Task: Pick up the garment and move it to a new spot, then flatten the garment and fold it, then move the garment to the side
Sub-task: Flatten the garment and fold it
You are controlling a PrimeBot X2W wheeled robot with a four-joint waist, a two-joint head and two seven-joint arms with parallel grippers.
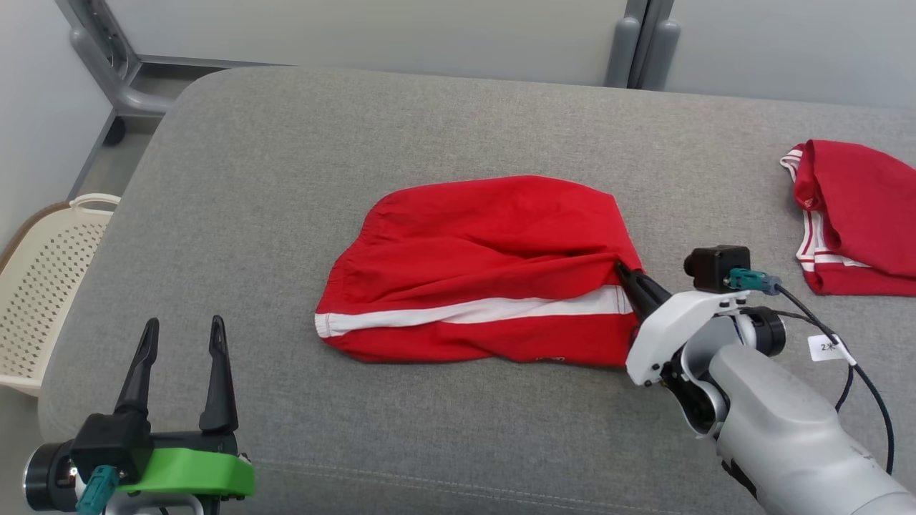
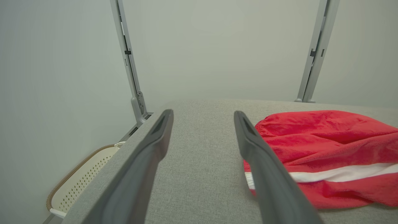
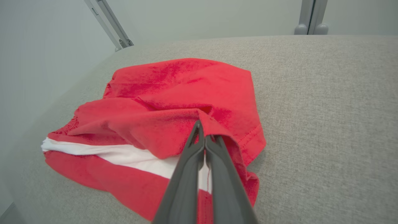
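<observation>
Red garment (image 1: 479, 265) is lying bunched near the middle of the grey padded surface (image 1: 286, 179), with a white stripe running along its near side. Right hand (image 1: 621, 270) is reaching in at the garment's right edge, fingers pressed together and pinching a raised fold of red cloth. In the right wrist view that fold is peaking over the tips. Left hand (image 1: 184, 322) is hovering at the near left, fingers wide apart, gripping nothing, well apart from the cloth.

Handling, by judgement: the fabric is looking thin, light and limp. Lifted from one edge, it is likely going to drape and trail rather than slip. One pinch is probably enough for carrying. For flattening, the gathered left edge is looking like the sensible second hold for the free hand.

Count: two red garments, the one being gripped and a second garment (image 1: 866, 214) lying at the far right, well apart. One perforated cream basket (image 1: 43, 286) is standing off the surface's left side. Two hands.
</observation>
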